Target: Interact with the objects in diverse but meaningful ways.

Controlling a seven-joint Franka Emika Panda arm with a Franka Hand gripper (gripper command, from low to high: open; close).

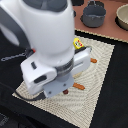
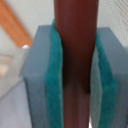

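Note:
The wrist view is filled by a brown sausage stick point(image 2: 75, 45) standing upright between two teal pads point(image 2: 54, 75), with my gripper point(image 2: 75, 85) shut on it. In the exterior view the white arm covers most of the mat, and only the stick's lower tip point(image 1: 65, 92) shows under my gripper point(image 1: 62, 88). A flat yellow packet with red marks point(image 1: 78, 43) peeks out behind the arm. At the back stands a dark grey pot point(image 1: 93, 15). The tomato and pan are mostly hidden behind the arm, and the banana is hidden or out of view.
A beige woven mat point(image 1: 100, 75) lies on the dark table. Orange-handled cutlery point(image 1: 78, 86) lies on it at the exterior view's right of the gripper and farther back point(image 1: 93, 60); an orange handle point(image 2: 15, 25) shows in the wrist view. A tan bowl point(image 1: 123, 17) sits at the back right.

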